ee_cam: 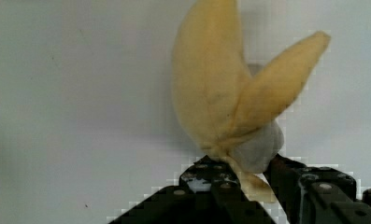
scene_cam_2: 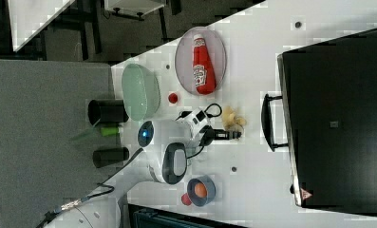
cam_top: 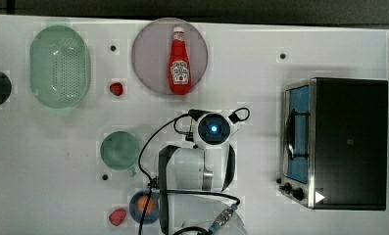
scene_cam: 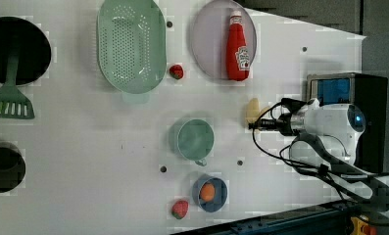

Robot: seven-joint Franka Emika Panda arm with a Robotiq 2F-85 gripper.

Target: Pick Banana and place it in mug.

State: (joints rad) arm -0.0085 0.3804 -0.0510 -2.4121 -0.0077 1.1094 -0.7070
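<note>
The black end effector sat low over the white counter, its fingers drawn in around the stem end of the small pale yellow toy banana — whether they gripped it firmly, I could not tell. The banana lay on the counter, its peel flaps spread. Toward the left view's left, well apart, stood the small translucent green mug. Beyond it — at the counter's far edge — a red ketchup bottle rested on a round grey plate.
</note>
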